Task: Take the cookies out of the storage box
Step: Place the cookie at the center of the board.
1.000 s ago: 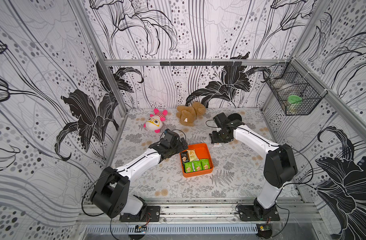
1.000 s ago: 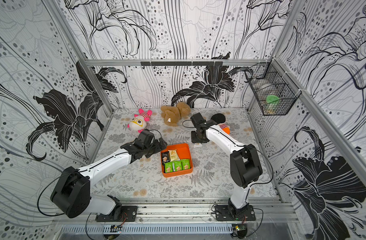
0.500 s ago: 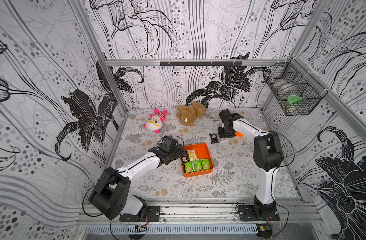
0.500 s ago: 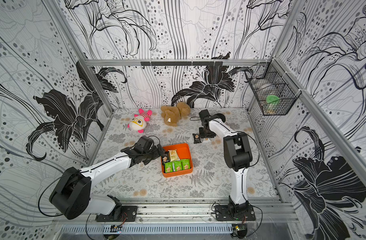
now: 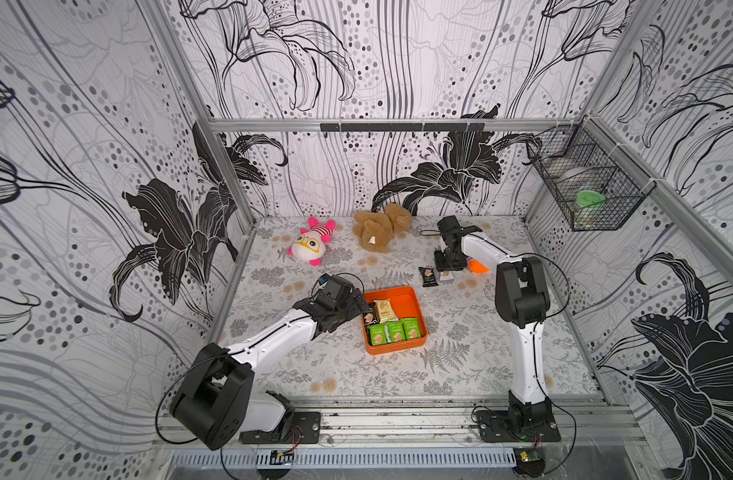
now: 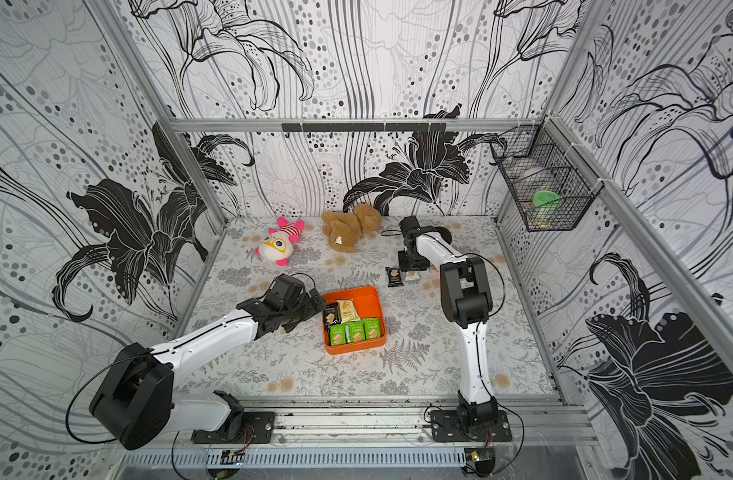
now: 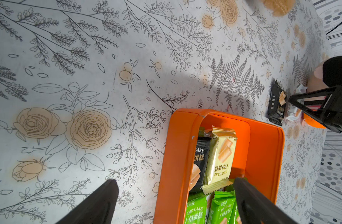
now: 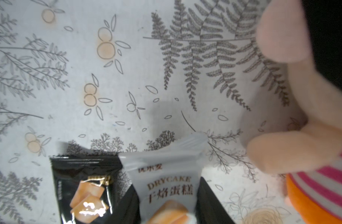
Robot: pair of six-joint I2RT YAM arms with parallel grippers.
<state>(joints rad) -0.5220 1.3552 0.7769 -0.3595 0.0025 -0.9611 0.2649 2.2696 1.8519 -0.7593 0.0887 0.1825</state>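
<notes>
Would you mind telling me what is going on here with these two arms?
The robot is unloading the orange storage box. The right claw is shut on a white packet, just beside a black packet lying on the table. The left claw is open, straddling the box's wall, with one finger over the five packets left inside.
</notes>
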